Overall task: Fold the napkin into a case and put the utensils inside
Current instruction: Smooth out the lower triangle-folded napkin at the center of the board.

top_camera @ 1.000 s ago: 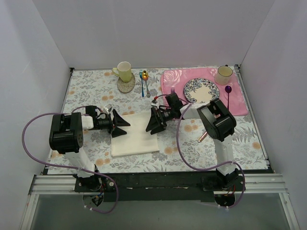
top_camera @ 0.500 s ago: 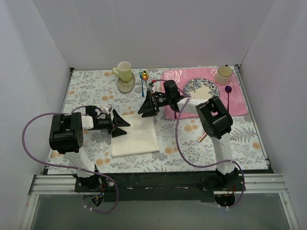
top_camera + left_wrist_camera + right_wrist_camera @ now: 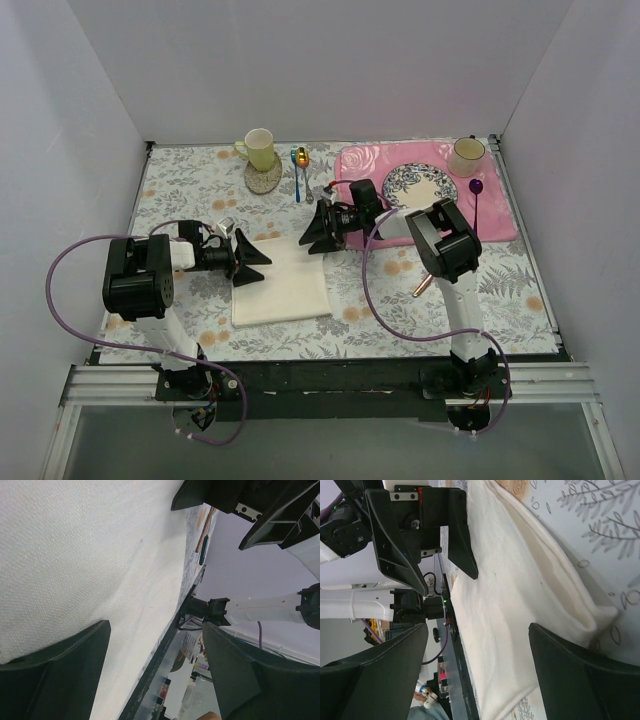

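Observation:
The cream napkin lies folded as a rectangle between my arms, and it fills the left wrist view and the right wrist view. My left gripper is open at the napkin's left edge, and nothing sits between its jaws. My right gripper is open just over the napkin's far right corner. The copper knife pokes out from under the right arm. Only the left wrist view shows both the knife and the spoon's teal handle.
A pale cup on a coaster and a blue-handled spoon lie at the back. The pink placemat at the back right carries a patterned plate, a cup and a purple utensil. White walls enclose the table.
My right gripper lifted off the napkin's right side, swung toward the far left, then came back a little over the napkin's far right corner. The left arm stayed put.

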`<action>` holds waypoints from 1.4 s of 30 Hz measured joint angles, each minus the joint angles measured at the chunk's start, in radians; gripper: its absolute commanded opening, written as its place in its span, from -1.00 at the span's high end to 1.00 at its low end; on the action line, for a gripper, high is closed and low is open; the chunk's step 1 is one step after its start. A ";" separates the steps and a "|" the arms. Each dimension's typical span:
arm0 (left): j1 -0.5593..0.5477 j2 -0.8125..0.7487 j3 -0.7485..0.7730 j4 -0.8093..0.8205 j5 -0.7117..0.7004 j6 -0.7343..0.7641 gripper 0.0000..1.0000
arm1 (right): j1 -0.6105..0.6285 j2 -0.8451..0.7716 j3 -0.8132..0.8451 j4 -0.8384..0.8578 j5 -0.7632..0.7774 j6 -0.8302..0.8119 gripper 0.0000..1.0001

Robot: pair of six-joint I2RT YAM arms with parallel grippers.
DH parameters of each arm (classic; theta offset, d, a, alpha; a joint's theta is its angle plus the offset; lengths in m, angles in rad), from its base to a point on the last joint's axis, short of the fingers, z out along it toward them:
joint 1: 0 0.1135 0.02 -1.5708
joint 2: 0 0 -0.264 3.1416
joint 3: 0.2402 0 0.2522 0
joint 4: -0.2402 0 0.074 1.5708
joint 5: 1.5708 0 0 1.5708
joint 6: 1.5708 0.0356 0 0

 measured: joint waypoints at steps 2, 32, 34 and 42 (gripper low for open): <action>0.000 0.000 0.000 0.000 0.001 0.003 -0.52 | -0.017 -0.013 -0.026 0.002 -0.013 -0.006 -0.79; 0.008 0.089 0.161 0.093 -0.075 -0.026 -0.52 | 0.020 -0.004 0.034 -0.065 -0.011 -0.152 -0.83; 0.012 0.090 0.161 0.090 -0.069 -0.022 -0.53 | 0.022 -0.017 0.034 -0.090 -0.011 -0.170 -0.89; 0.023 0.059 0.150 0.092 -0.015 -0.020 -0.96 | 0.065 -0.236 -0.062 -0.148 -0.032 -0.118 -0.97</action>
